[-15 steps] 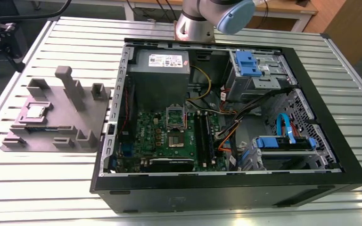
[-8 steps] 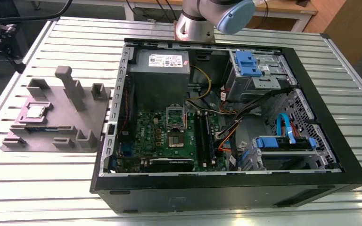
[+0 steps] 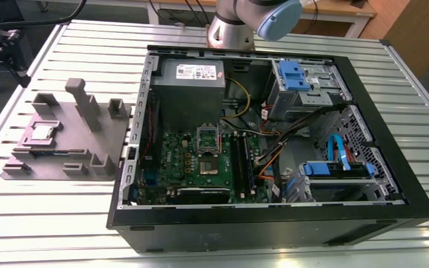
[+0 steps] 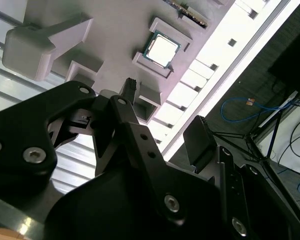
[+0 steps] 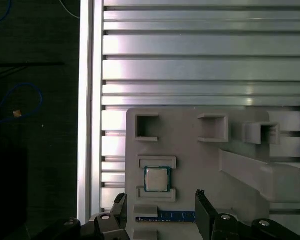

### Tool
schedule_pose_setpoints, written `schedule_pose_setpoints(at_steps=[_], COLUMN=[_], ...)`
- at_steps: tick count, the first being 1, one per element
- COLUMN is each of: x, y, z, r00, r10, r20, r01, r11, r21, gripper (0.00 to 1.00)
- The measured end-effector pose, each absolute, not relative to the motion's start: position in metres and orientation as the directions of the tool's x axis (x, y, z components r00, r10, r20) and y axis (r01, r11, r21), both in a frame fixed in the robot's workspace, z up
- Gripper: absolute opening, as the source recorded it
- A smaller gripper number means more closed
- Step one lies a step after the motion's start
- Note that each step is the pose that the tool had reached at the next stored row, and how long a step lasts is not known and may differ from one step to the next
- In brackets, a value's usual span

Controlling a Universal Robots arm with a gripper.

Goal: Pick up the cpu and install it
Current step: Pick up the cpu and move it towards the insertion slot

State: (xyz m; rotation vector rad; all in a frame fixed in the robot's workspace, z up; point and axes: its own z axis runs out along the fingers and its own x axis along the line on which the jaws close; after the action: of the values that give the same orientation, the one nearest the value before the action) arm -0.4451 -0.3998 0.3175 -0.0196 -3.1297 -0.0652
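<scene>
- The cpu point(image 3: 43, 132) lies flat, shiny side up, in its square seat on a grey holder tray point(image 3: 87, 159). The tray rests on the slatted metal counter point(image 3: 65, 223), at the exterior view's left of an open computer case point(image 3: 393, 167).
- In both wrist views the gripper point(image 5: 160, 196) hangs above the tray with its black fingers point(image 5: 204, 212) spread wide and nothing between them. The cpu point(image 5: 156, 179) sits just ahead of the fingertips and clear of them, untouched.
- The second wrist view looks past the gripper point(image 4: 162, 105) and one of its fingers point(image 4: 126, 107) to the cpu point(image 4: 162, 48), which is framed by two low raised lips of the tray point(image 4: 115, 30).
- A long, thin, blue-edged board point(image 5: 175, 216) lies in the tray just beside the cpu's seat, on the side nearer the fingers.
- Inside the case, the green motherboard point(image 3: 192, 164) lies flat on the case floor, with a grey power supply point(image 3: 192, 75) at the far end and blue drive brackets point(image 3: 292, 75) towards the exterior view's right.
- The arm's silver base point(image 3: 233, 30) stands on the counter at the far side of the case.
</scene>
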Motion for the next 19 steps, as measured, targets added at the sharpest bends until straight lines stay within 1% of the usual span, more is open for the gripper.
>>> schedule_pose_setpoints(at_steps=[19], x=[-0.4451], y=[-0.3998], z=[0.3107], r00=[-1.0], r10=[0.012], r20=[0.011], r01=[0.013], r11=[0.999], r21=[0.042], gripper=[0.65])
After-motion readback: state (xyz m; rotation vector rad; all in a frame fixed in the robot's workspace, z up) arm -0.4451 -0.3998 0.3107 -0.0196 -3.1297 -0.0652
